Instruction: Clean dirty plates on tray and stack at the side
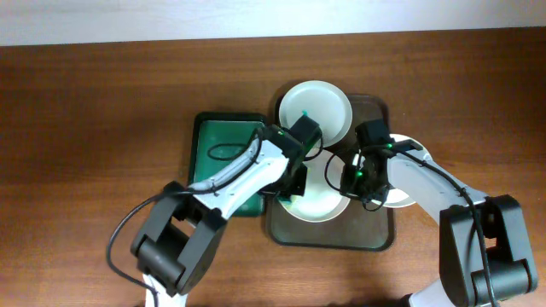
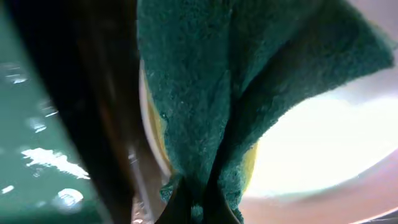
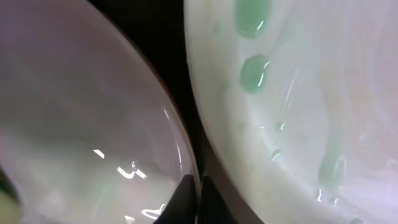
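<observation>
The dark tray (image 1: pixel 341 234) holds three white plates. The far plate (image 1: pixel 324 107) has a small teal smear. My left gripper (image 1: pixel 294 194) is shut on a green-and-yellow sponge (image 2: pixel 205 93) and presses it on the left side of the middle plate (image 1: pixel 322 200); its jaws show in the left wrist view (image 2: pixel 196 208). My right gripper (image 1: pixel 348 177) is shut on that plate's right rim, as the right wrist view shows (image 3: pixel 198 199) on the plate (image 3: pixel 93 112). The right plate (image 1: pixel 397 199), partly under my right arm, carries green drops (image 3: pixel 298 93).
A smaller green tray (image 1: pixel 223 158) lies just left of the dark tray, partly under my left arm; it also shows in the left wrist view (image 2: pixel 31 124). Brown wooden table (image 1: pixel 85 128) surrounds both trays.
</observation>
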`<state>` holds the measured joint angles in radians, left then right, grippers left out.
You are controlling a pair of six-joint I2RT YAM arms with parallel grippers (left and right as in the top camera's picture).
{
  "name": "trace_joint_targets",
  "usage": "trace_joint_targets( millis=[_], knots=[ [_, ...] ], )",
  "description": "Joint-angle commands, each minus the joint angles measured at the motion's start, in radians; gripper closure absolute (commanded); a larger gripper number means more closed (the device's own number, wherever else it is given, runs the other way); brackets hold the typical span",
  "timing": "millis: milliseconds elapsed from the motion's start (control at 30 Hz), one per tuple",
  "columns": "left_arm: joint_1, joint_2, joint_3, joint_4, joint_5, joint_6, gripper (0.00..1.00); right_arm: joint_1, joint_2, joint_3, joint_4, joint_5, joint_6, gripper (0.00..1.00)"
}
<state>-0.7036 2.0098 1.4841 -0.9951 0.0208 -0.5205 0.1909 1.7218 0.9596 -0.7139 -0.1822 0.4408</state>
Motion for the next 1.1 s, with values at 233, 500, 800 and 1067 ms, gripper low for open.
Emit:
trace_joint_targets(
  millis=[233,500,800,1067],
  knots=[
    [0.154,-0.335,-0.008,-0.052,0.075,0.063,1.00,-0.001,0.013,0.013,-0.002,0.032,-0.253,0.86],
    [0.249,-0.334,-0.224,0.068,-0.083,0.063,1.00,-0.001,0.011,0.018,0.043,-0.055,-0.249,0.96],
    [0.249,-0.368,-0.285,0.141,-0.089,0.063,0.55,-0.001,-0.275,0.028,-0.082,0.085,-0.247,0.96],
    [0.256,-0.644,-0.258,0.112,-0.089,0.066,0.28,0.123,-0.544,0.028,-0.160,0.534,-0.106,0.96]
  ],
)
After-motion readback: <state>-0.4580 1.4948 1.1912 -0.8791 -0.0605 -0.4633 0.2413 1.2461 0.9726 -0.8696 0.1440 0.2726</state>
